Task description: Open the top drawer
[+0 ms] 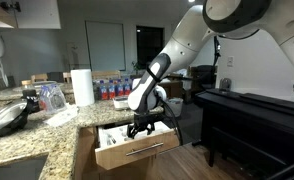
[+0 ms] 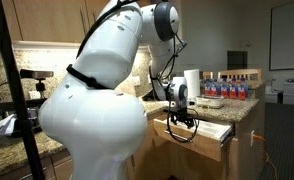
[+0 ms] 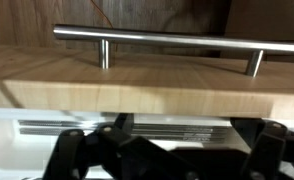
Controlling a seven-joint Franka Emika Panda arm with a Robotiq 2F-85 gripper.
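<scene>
The top drawer (image 1: 137,148) is seen pulled out from under the table (image 1: 47,135). Its light wood front is judged stiff and fairly light on its runners. It is best taken at the middle of the silver bar handle (image 3: 177,40), which is smooth and possibly slippery. Pale contents lie inside, too blurred to be named. The jaws are spread open just out from the table's front edge, gripping nothing.

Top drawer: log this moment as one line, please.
top drawer: pulled out | gripper: open, empty, over drawer interior | bar handle: free
</scene>
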